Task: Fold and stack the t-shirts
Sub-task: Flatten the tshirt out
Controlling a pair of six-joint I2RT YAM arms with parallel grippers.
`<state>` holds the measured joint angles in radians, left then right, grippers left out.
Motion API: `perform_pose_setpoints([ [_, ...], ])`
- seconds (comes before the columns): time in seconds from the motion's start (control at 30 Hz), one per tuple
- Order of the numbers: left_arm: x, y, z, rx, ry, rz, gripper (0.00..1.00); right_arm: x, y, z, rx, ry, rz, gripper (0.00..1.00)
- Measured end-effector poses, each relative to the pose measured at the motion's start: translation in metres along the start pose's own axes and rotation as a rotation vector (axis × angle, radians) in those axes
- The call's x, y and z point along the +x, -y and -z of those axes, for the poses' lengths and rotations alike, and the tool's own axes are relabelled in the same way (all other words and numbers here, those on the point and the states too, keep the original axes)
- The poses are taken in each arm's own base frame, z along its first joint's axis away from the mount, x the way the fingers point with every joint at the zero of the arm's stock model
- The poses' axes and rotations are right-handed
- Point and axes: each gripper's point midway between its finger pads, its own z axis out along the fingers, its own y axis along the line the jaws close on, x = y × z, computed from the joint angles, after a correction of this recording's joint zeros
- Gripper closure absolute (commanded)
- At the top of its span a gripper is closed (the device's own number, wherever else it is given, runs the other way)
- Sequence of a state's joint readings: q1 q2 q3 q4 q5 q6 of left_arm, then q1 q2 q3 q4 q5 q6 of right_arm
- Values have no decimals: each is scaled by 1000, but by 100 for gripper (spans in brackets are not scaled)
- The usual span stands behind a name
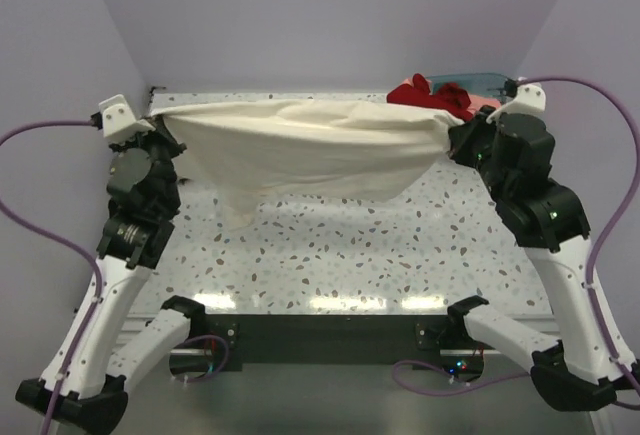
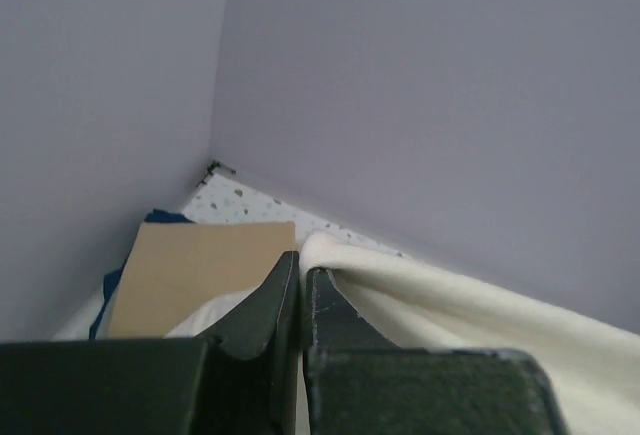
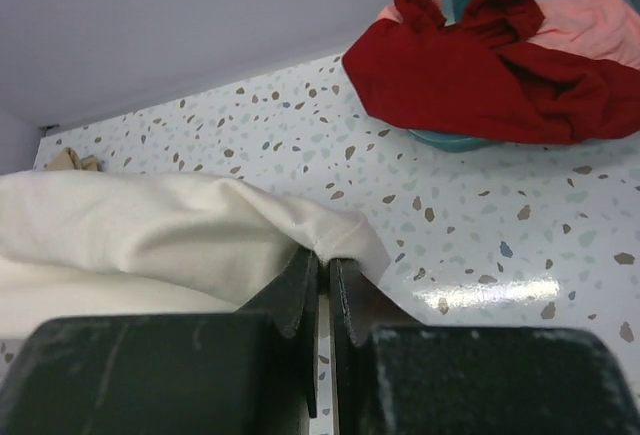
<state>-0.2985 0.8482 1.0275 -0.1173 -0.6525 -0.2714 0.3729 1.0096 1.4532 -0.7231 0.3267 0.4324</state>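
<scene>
Right now your left claw [image 1: 163,125] and right claw [image 1: 457,138] are each pinched closed on an edge of the cream shirt [image 1: 310,145], which hangs stretched between them over the counter [image 1: 400,255].

Five soft cloth t-shirts can be counted: one large cream cloth t-shirt [image 1: 310,145], one crumpled red t-shirt [image 3: 470,75], one salmon-pink t-shirt [image 3: 590,30], one flat tan t-shirt [image 2: 200,275] and one dark blue t-shirt [image 2: 165,218]. There is one teal plastic basket [image 3: 450,141], one speckled terrazzo table [image 1: 380,245], and two black two-finger grippers: the left gripper [image 2: 300,267] and the right gripper [image 3: 322,261].
</scene>
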Motion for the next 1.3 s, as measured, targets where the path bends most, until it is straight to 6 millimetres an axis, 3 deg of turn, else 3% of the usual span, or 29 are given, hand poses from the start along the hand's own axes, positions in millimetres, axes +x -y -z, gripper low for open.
perform_pose_setpoints([
  [0.1, -38, -6, 15, 14, 100, 17, 100, -13, 12, 21, 40, 51, -38, 100],
  [0.2, -61, 1, 17, 52, 147, 3, 100, -22, 18, 30, 67, 87, -74, 100],
  [0.27, -62, 12, 12, 94, 149, -21, 100, -22, 23, 32, 95, 93, -96, 100],
  [0.37, -46, 38, -8, 158, 107, -58, 100, -12, 35, 25, 161, 86, -112, 100],
  [0.47, -18, 76, -45, 225, 27, -104, 100, 10, 49, 6, 250, 45, -95, 100],
  [0.57, 30, 122, -96, 297, -74, -156, 100, 31, 64, -19, 340, -1, -63, 100],
  [0.63, 75, 155, -135, 341, -150, -191, 100, 52, 80, -45, 409, -44, -48, 100],
  [0.67, 99, 169, -153, 363, -187, -206, 91, 63, 93, -58, 450, -69, -46, 100],
  [0.7, 127, 183, -172, 378, -240, -228, 62, 75, 107, -71, 491, -96, -47, 100],
  [0.73, 145, 196, -188, 397, -265, -242, 44, 87, 121, -83, 531, -127, -49, 96],
  [0.77, 164, 209, -205, 413, -292, -244, 28, 99, 134, -95, 564, -164, -46, 68],
  [0.8, 186, 221, -219, 432, -317, -248, 16, 106, 142, -103, 588, -186, -47, 56],
  [0.83, 205, 227, -227, 445, -350, -251, 14, 114, 150, -114, 601, -219, -37, 45],
  [0.9, 240, 224, -224, 455, -442, -256, 12, 129, 156, -134, 598, -281, -17, 33],
  [0.97, 260, 214, -210, 456, -510, -262, 12, 139, 152, -147, 559, -327, 0, 30],
  [1.1, 270, 165, -149, 419, -624, -275, 20, 141, 134, -151, 462, -350, -6, 28],
  [1.23, 265, 112, -90, 349, -679, -270, 31, 130, 119, -140, 379, -323, -35, 29],
  [1.3, 267, 86, -70, 306, -703, -257, 33, 135, 115, -132, 350, -325, -50, 30],
])
